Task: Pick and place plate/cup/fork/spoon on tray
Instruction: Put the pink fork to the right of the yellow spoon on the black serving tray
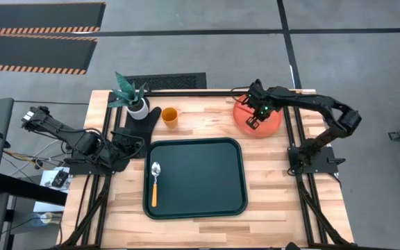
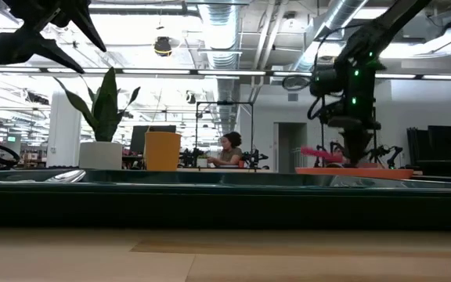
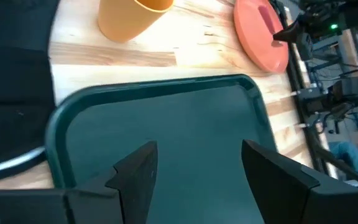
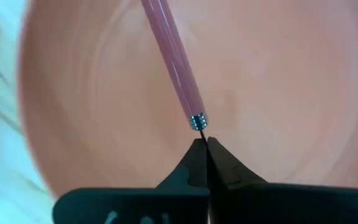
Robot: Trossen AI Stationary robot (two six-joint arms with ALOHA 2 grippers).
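The right gripper [image 4: 202,144] was pressed shut on the fork [image 4: 174,67] over the plate [image 1: 264,125]. The left gripper [image 3: 197,165] was held spread above the tray [image 1: 196,173], which lay on a wooden table [image 1: 269,208]. A seated person [image 2: 229,150] was seen in the room behind.

the right gripper [image 4: 202,144] has its dark fingers pressed together on the metal neck of the fork [image 4: 174,62], its pink handle slanting over the plate [image 4: 278,93].

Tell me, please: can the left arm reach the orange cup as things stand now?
Probably yes. The left gripper is open and holds nothing, and the cup stands free on the wood between the plant pot and the tray. Only the pot stands close beside it.
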